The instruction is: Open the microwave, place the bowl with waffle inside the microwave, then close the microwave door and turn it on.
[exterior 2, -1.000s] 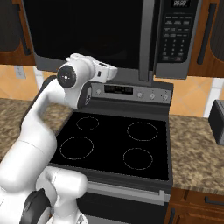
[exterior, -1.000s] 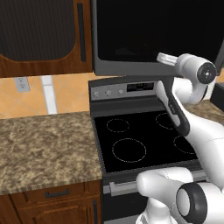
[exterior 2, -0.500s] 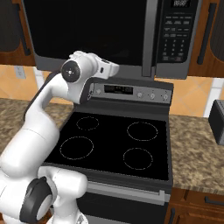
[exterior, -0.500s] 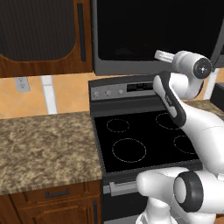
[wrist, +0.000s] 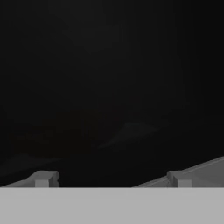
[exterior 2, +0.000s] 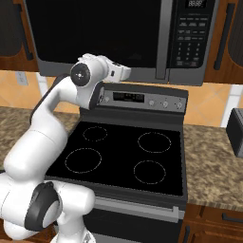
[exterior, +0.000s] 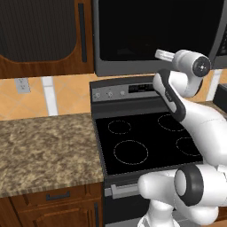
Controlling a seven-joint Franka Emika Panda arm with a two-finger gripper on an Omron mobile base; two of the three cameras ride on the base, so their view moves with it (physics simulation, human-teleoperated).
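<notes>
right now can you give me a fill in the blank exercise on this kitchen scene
1. The door of the large dark grey-framed microwave with black glass front is ____.
2. The black glass stove top has ____ burner rings.
3. The stove sits directly ____ the microwave.
4. The tool has its fingertips spread ____.

Missing words: shut; four; below; wide apart
</notes>
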